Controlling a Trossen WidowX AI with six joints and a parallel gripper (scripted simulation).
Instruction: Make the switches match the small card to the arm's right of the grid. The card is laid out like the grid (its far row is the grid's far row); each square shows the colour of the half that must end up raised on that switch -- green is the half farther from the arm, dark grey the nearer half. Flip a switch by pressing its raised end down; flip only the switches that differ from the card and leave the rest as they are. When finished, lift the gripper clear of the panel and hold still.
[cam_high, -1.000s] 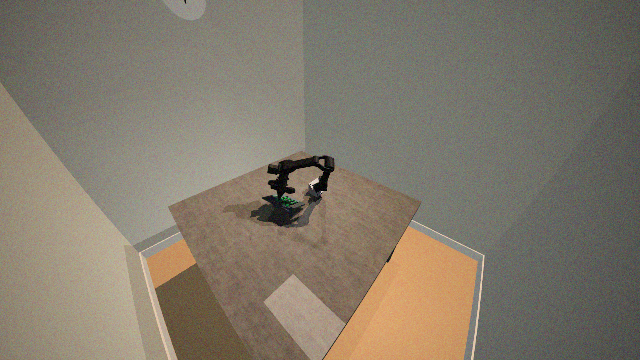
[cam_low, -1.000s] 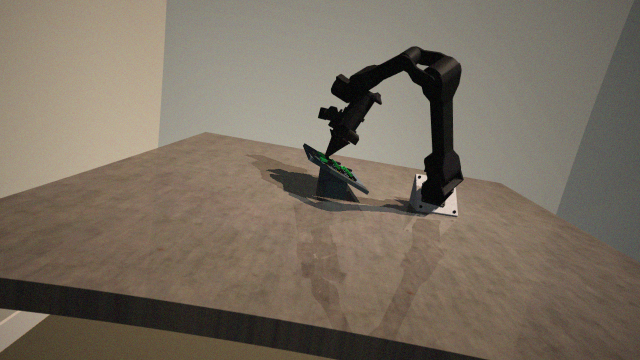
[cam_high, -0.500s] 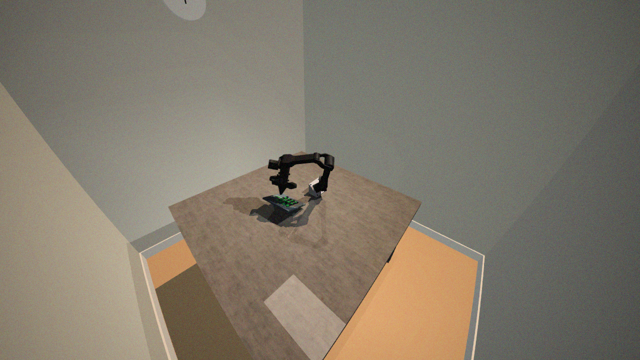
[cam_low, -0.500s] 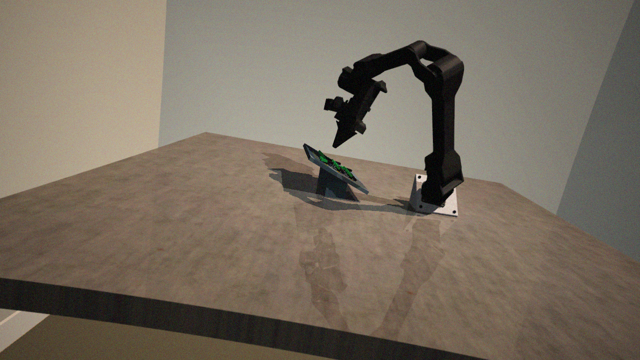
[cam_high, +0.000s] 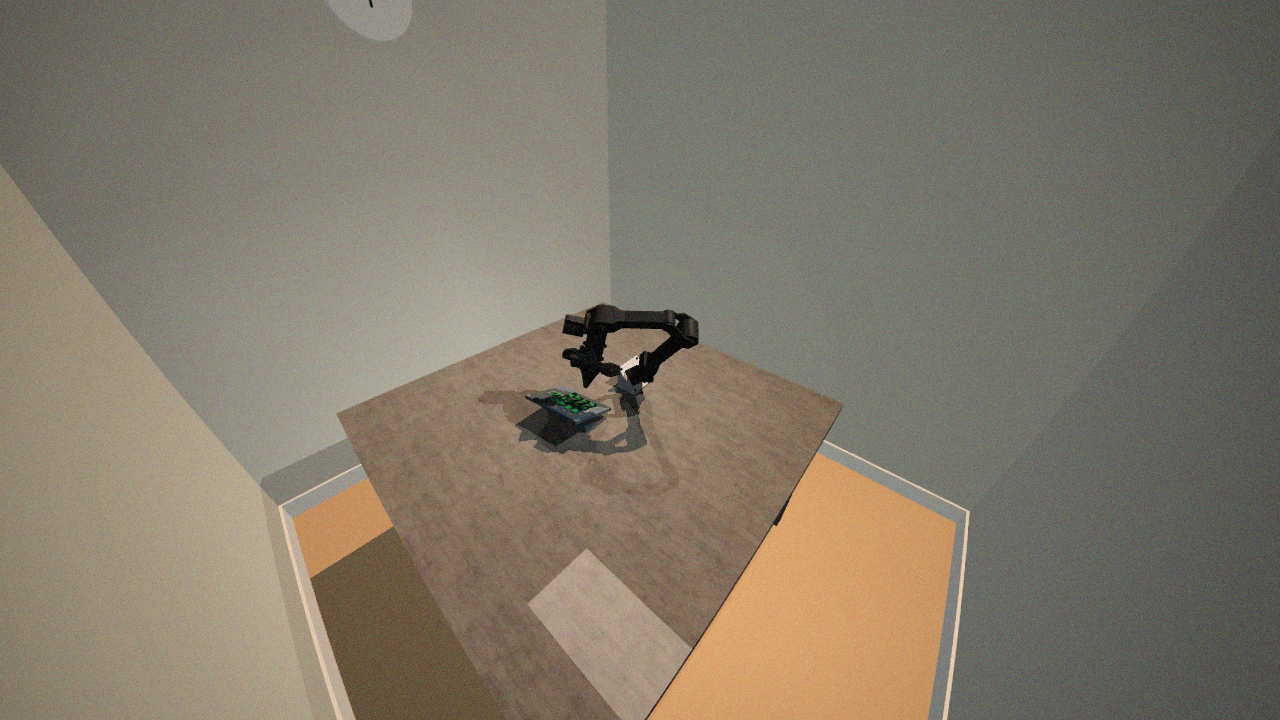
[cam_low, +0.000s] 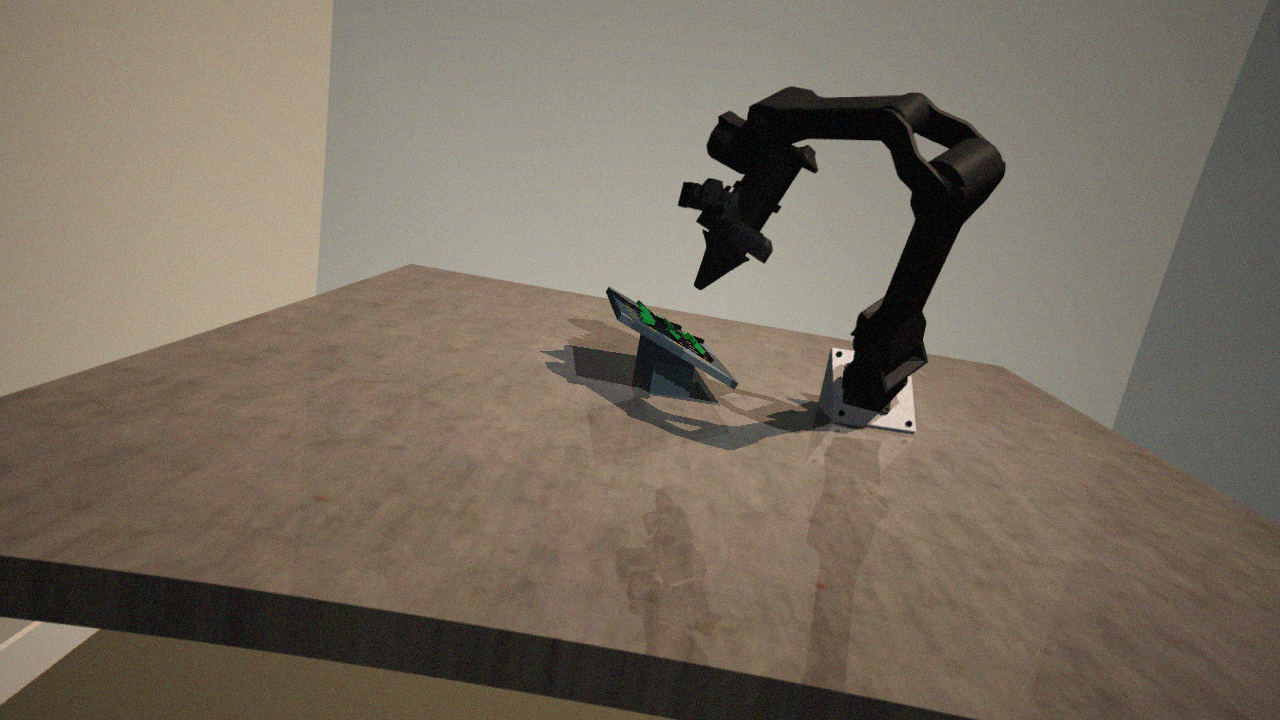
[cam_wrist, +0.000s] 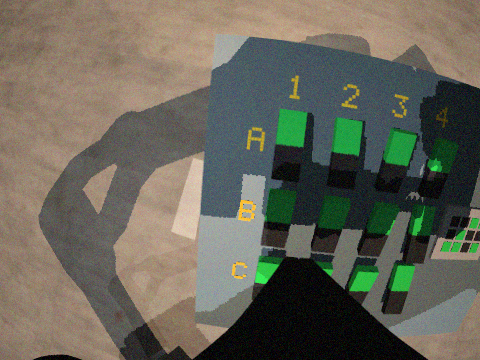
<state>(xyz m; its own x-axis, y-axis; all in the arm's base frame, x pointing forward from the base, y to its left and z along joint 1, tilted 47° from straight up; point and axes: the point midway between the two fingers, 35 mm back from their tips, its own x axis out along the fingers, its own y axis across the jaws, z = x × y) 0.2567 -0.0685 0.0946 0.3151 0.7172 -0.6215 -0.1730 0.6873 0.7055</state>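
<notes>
The tilted blue-grey panel (cam_high: 534, 397) (cam_low: 726, 379) (cam_wrist: 227, 107) carries rows A, B and C with columns 1 to 4. Each visible switch shows a green far half and a dark near half; which halves are raised is hard to tell. Rows A and B are visible in the wrist view, including switch A1 (cam_wrist: 292, 128) and switch B4 (cam_wrist: 422, 220). The gripper (cam_high: 586, 385) (cam_low: 699, 287) (cam_wrist: 298, 259) is shut and empty, above the panel without touching it. It hides most of switch C2 and part of C1. The card (cam_wrist: 438, 251) is at the right edge, partly cut off; its visible near-row squares read green, green, dark, green.
The panel stands on a wedge base (cam_low: 660, 365) on the brown table (cam_high: 501, 501) (cam_low: 358, 501). The arm's white base plate (cam_low: 899, 419) is to the right of the panel in the exterior view. Arm shadows cross the panel and table.
</notes>
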